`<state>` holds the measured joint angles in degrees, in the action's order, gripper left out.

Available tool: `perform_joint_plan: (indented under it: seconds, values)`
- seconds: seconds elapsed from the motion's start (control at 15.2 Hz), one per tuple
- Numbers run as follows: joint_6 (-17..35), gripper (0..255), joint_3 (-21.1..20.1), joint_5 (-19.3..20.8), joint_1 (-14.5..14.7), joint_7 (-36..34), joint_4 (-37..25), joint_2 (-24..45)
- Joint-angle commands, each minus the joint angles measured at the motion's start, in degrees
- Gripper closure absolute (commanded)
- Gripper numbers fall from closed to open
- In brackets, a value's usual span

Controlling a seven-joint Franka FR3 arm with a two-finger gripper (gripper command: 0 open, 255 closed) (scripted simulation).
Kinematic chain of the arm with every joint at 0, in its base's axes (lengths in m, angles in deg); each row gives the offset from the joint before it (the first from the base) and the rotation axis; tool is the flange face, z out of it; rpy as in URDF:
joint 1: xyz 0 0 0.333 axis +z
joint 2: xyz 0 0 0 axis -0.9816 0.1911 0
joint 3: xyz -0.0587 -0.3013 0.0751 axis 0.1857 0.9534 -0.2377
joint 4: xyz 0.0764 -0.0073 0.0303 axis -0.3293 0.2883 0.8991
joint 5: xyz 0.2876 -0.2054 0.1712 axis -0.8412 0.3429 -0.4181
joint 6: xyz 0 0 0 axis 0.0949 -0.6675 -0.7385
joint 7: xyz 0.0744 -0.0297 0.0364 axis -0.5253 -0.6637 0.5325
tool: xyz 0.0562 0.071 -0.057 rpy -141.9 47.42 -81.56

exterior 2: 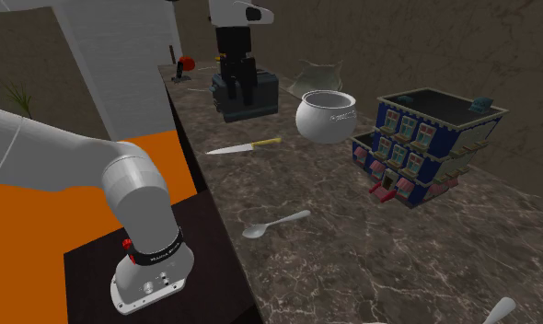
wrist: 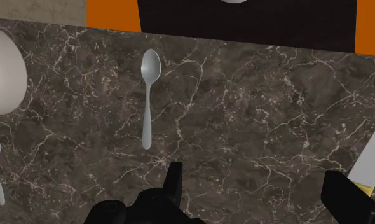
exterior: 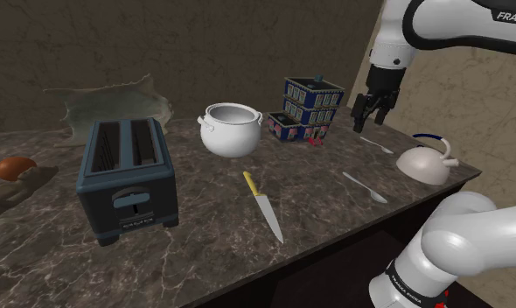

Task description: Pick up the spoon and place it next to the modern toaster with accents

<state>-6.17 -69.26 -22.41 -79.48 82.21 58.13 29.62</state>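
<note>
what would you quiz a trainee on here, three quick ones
1. True or false: the gripper is shut on a spoon.
2. In the shoulder view, what lies between the toaster and that spoon? A) a knife B) a cup C) a plate
3. How many spoons lie on the counter?

Key:
1. False: its fingers stand apart, and the spoon lies on the counter beyond them.
2. A.
3. Two; the other spoon lies beside the kettle.
</note>
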Motion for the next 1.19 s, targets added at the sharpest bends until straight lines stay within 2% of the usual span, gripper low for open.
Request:
perform_joint_plan:
  seconds: [0.0,0.59,1.12]
  values:
    - [0.00,0,0.00,0.00,0.00,0.00,0.00,0.00]
    - [11.39,0,12.18,3.01,-3.27,8.66,10.72,1.87]
    - [22.84,0,23.61,4.94,-5.78,17.23,15.80,10.28]
